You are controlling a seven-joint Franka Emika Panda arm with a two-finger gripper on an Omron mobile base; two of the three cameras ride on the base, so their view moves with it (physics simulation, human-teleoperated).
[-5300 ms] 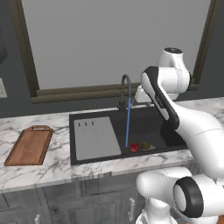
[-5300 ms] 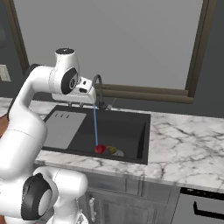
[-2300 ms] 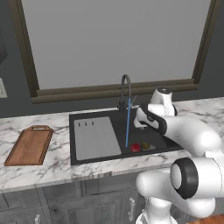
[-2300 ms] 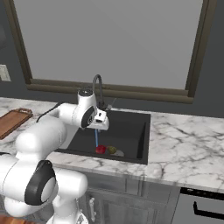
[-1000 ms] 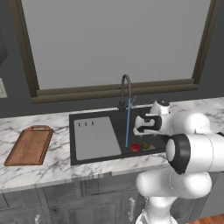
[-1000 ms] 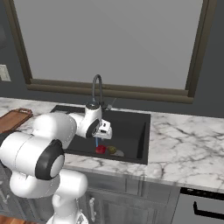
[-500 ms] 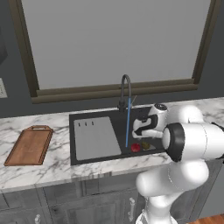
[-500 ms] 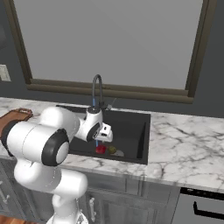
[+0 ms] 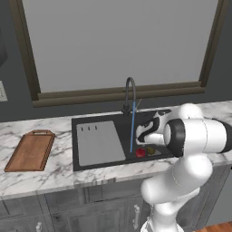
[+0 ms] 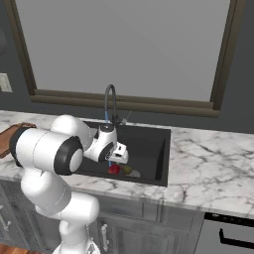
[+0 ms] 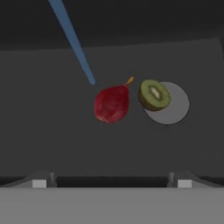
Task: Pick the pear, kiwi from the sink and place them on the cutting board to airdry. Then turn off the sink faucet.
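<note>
Left base view: I've got the arm reaching down into the sink (image 9: 90, 161), pear (image 9: 140, 152) on the basin floor just right of the water stream (image 9: 132, 131), board (image 9: 30, 151) well off to the left, nothing on it. Right base view: gripper (image 10: 120, 158) sits just above the pear (image 10: 114, 169), kiwi (image 10: 127, 169) beside it; fingers too small to read here, I think. Hand view: tips spread wide, nothing held, pear (image 11: 112, 104) dead ahead and kiwi (image 11: 154, 94) touching the drain. So I'm on the first pick; next I drop straight down and close on the pear

Kiwi (image 9: 151, 150) beside the pear
</note>
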